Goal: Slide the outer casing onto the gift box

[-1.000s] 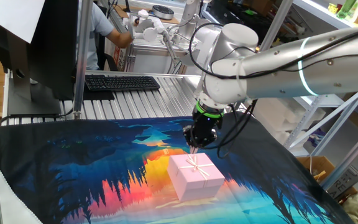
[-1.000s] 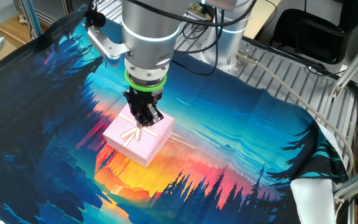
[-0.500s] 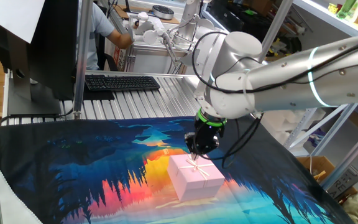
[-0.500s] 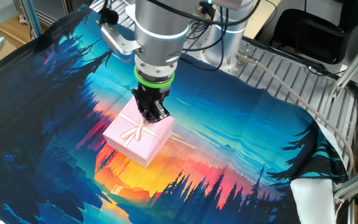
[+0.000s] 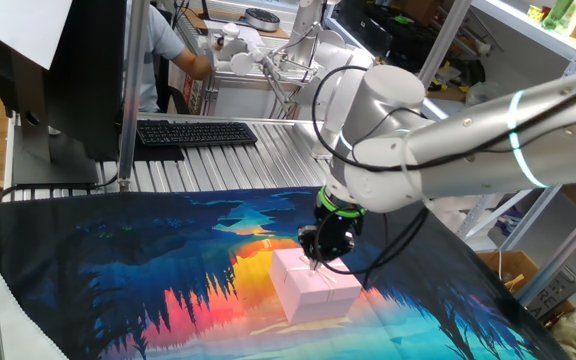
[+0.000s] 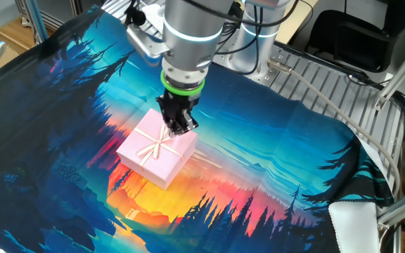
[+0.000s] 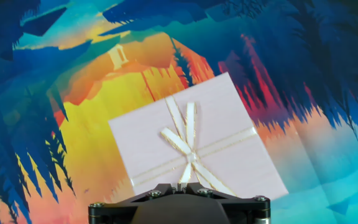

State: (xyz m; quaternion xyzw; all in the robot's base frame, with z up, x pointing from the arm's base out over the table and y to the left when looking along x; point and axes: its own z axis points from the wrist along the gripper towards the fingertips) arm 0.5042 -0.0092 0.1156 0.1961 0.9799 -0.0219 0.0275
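From my one fixed view, a forest-sunset cloth [image 5: 138, 270] covers the table, with a keyboard [image 5: 196, 132] behind it. The outer casing [image 5: 313, 288] sits on the cloth's orange patch; my gripper [image 5: 315, 262] hangs over its far edge.

The other fixed view shows the fingers pressed together above the casing's bow [image 6: 157, 145].

In the hand view, I can't tell whether the gift box is inside.

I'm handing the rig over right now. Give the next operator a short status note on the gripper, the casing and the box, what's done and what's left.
Gripper: over the far edge of the outer casing, near its bow; shut.
Outer casing: flat on the printed cloth, bow up.
Gift box: no separate tray visible in any view; it appears to be inside the casing.
Done: sleeving looks complete.
Left: confirm the fit, retract the arm.
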